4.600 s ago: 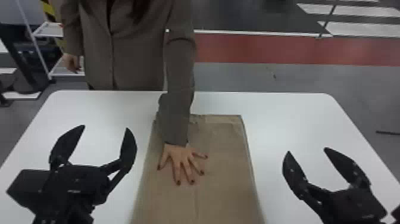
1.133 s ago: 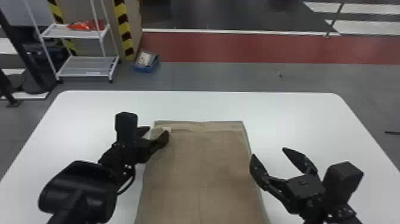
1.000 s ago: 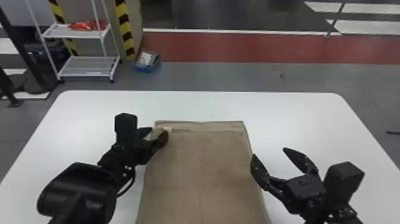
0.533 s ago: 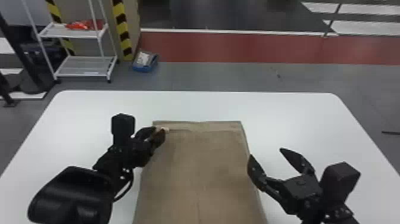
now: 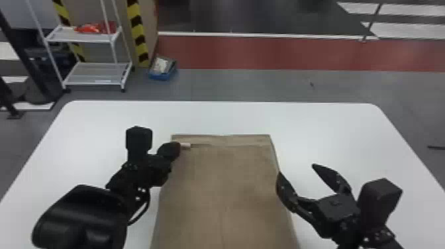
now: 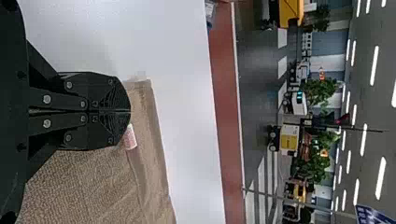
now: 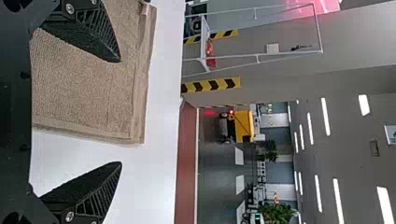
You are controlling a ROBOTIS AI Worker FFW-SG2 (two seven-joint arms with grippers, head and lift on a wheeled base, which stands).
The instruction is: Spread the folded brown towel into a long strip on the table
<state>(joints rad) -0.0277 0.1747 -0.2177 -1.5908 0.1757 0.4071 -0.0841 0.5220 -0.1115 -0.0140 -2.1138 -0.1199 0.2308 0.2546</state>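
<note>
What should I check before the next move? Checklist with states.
1. Left hand shut at the far left corner of the brown towel: ok.
2. Fabric pinched between its fingers: cannot tell.
3. White label identifiable near that corner: ok, beside the fingers.
4. Right hand open: ok.
5. Right hand at the far right corner: not ok, it's nearer the robot, by the right edge.
6. Towel unfolded: not ok, layers stacked.
</note>
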